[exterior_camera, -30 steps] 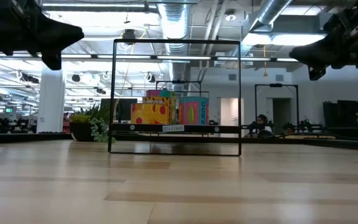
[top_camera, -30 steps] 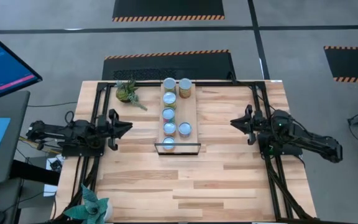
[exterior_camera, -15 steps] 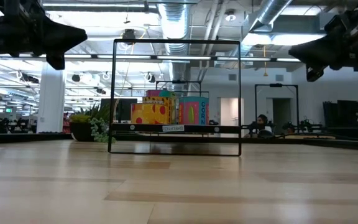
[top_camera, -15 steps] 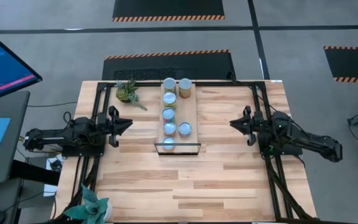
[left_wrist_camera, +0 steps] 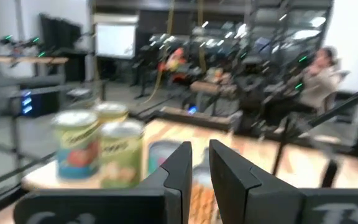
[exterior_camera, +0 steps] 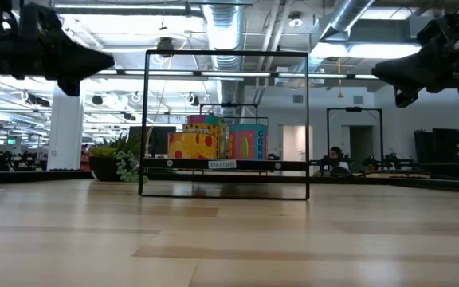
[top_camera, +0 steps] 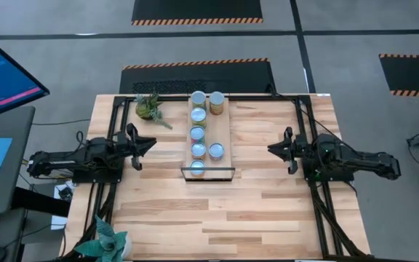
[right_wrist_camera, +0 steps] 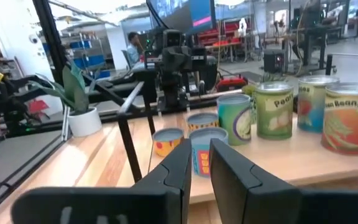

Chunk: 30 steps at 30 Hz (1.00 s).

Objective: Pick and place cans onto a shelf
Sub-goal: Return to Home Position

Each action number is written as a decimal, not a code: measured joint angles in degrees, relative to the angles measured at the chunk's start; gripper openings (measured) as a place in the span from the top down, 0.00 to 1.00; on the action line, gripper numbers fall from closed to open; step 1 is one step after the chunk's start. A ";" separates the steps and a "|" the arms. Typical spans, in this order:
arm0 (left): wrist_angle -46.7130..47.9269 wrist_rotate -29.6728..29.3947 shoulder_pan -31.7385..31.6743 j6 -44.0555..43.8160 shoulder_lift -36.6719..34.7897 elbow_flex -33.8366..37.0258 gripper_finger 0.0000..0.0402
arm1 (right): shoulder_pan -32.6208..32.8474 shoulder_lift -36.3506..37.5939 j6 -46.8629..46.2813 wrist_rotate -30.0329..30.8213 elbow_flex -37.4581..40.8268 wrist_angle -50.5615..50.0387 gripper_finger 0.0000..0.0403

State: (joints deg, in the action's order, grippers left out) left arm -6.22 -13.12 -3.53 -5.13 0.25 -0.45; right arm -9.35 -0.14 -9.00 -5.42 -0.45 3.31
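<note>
Left gripper (top_camera: 150,143) hangs over the left side of the table (top_camera: 268,211), its fingers drawn together with only a slit between them and nothing held. The right gripper (top_camera: 271,150) mirrors it on the far side, likewise closed on nothing. Both point inward at the shelf (top_camera: 222,127) but sit well apart from it. That makes sense to me: with no can in either pincer and nothing loose on the tabletop, the arms look parked out of the way so they cannot knock the row.

All seven cans (top_camera: 197,133) stand upright on the shelf. Five run in a line down its left long edge, and one more sits beside the line at the back and at the second place from the front. The front one is just behind the black frame (top_camera: 208,175). The narrow board leaves little room, so I would guess the tight line is what let them all fit. The left wrist view is smeared, so I would not swear to the labels there.

Each arm lies folded low and stretched level from its base, with the wrist straight and raised clear of the wood. A small plant (top_camera: 148,107) stands near the back left corner, beside the shelf but not touching it. I would call the job finished bar the arms settling.
</note>
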 joint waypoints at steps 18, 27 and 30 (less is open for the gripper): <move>4.81 -2.39 0.00 -0.46 0.35 -0.78 0.89 | -0.03 -0.22 -0.59 -0.23 0.04 -0.96 0.80; 4.96 -2.51 0.00 -0.48 0.35 -0.83 0.89 | -0.03 -0.22 -0.56 -0.29 0.07 -1.10 0.80; 4.99 -2.54 0.00 -0.48 0.35 -0.85 0.89 | -0.03 -0.22 -0.43 -0.29 0.09 -1.12 0.80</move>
State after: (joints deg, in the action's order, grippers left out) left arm -1.23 -15.66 -3.53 -5.61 0.60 -1.30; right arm -9.39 -0.36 -9.43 -5.72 -0.36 2.20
